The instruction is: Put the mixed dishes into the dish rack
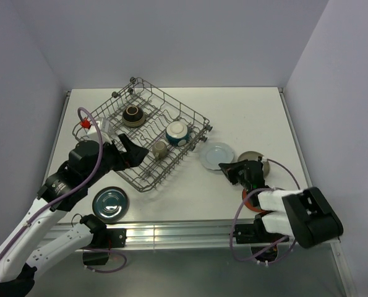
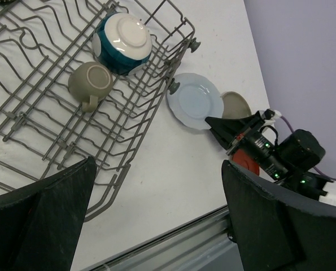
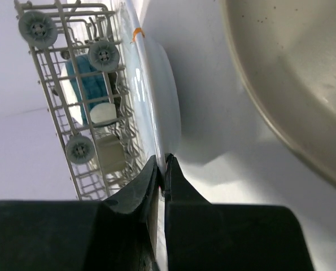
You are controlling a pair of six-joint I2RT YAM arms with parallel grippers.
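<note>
Three pieces sit in the dish rack (image 1: 143, 170): a brown bowl (image 1: 133, 114) toward 11 o'clock, and an upturned teal bowl (image 1: 177, 131) and a grey mug (image 1: 159, 149) on its 4 o'clock side. I have the right gripper (image 3: 163, 166) on the near rim of the pale blue plate (image 1: 215, 153), fingers pressed together on that thin edge. The plate lies on the bench (image 1: 245, 111) just off the rack's 4 o'clock corner, with the cream bowl (image 1: 253, 159) just beside it at 3 o'clock. The left gripper (image 2: 156, 226) hovers over the rack's near side, fingers spread wide with nothing between them. My worry is the grip: so shallow a bite on a smooth rim could let the plate pivot or slide out once lifted and drop onto the wires. Swinging it up could also nudge the cream bowl or clip the rack's corner wheel (image 2: 172, 87). The dark teal dish (image 1: 110, 204) and red-orange saucer (image 1: 252, 204) wait at the near edge.
</note>
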